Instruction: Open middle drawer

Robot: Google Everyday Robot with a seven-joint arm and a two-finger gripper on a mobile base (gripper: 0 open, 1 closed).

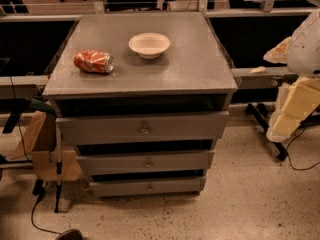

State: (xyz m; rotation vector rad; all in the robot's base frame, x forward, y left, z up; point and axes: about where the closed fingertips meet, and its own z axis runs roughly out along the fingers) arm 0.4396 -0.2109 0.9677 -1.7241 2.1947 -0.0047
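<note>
The grey cabinet (140, 79) has three drawer fronts stacked one above the other. The middle drawer (115, 163) is the mid-sized front, with a small round brass knob (148, 162), and a dark gap shows above it. It sits between the wider top drawer (100, 129) and the narrowest bottom drawer (120, 187). My gripper (294, 111), a cream-and-white shape, hangs at the right edge of the camera view, well to the right of the cabinet and higher than the cabinet top. It touches nothing.
An orange soda can (93, 61) lies on its side on the cabinet top, with a white bowl (149, 45) behind it. A wooden piece (47, 151) and cables stand by the cabinet's left side. Black stand legs (265, 121) sit on the floor at right.
</note>
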